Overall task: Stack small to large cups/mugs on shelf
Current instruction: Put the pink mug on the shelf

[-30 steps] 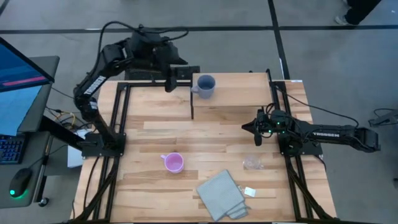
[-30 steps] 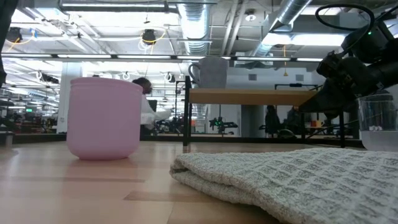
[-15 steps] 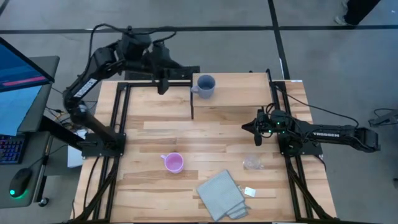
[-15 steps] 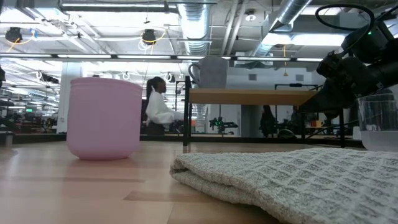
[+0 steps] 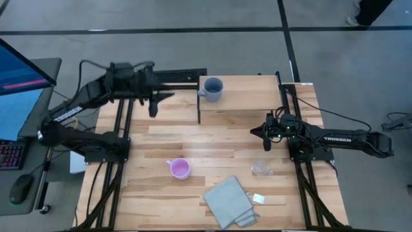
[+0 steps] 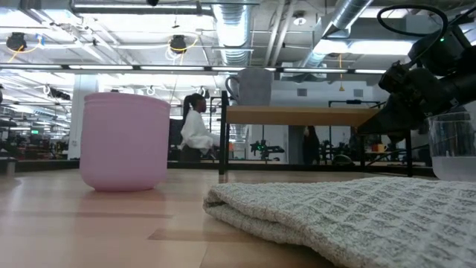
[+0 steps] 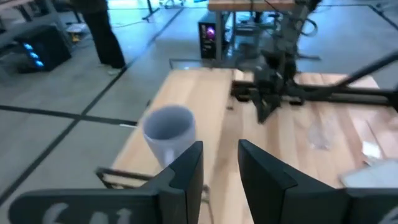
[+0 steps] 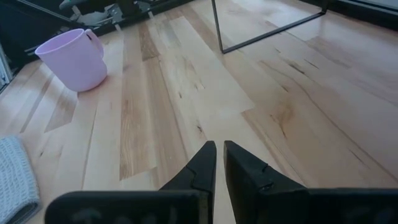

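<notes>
Up on the shelf (image 5: 257, 90), at its left end, stands the blue-grey mug (image 5: 212, 88), upright, with its handle turned to the left. Just off that end hangs the left gripper (image 5: 153, 103), over the far left part of the table (image 5: 148, 148); it holds nothing, and its fingers (image 7: 186, 171) stand a narrow gap apart. From the left wrist, the mug sits beyond the fingertips, clear of them.

Over by the right side of the table waits the right gripper (image 5: 266, 136), low above the wood in front of the shelf. Its two fingers (image 8: 205, 163) lie close together with only a slit between them, and they grip nothing.

Nearer the front, the pink mug (image 5: 179, 169) stands upright on the table, left of centre. A clear cup (image 5: 261, 169) sits well to its right, nearer the front than the right gripper. Between them at the front edge lies a folded grey cloth (image 5: 229, 202).
</notes>
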